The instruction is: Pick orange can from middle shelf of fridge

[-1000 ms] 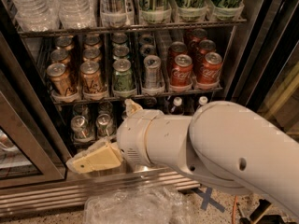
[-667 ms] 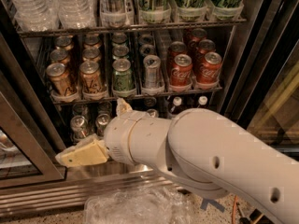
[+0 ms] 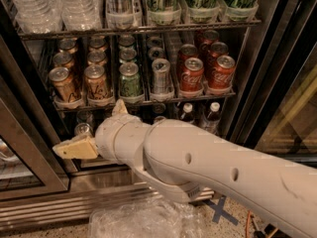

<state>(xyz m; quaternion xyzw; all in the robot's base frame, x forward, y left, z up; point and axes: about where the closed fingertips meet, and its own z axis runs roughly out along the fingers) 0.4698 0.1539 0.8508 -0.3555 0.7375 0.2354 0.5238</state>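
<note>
Copper-orange cans stand in the two left lanes of the middle shelf [image 3: 143,102]; the front ones are the left can [image 3: 64,84] and the one beside it [image 3: 97,83], both with dark scribbled lettering. My gripper [image 3: 88,128] is open and empty. It hangs below the front edge of the middle shelf, under those orange lanes, in front of the lower rack. One beige finger [image 3: 74,148] points left and the other [image 3: 119,107] points up at the shelf edge. My white arm [image 3: 208,167] crosses the lower right and hides much of the lower rack.
On the same shelf stand a green can [image 3: 130,79], a silver can [image 3: 161,76] and red Coca-Cola cans [image 3: 191,74]. Water bottles and tall cans fill the rack above. Small bottles [image 3: 212,114] stand below. The door frame [image 3: 29,152] is on the left; a plastic bag [image 3: 143,219] lies on the floor.
My arm has swung left and slightly down, carrying the gripper from under the green can's lane to under the orange cans' lanes. No can has moved.
</note>
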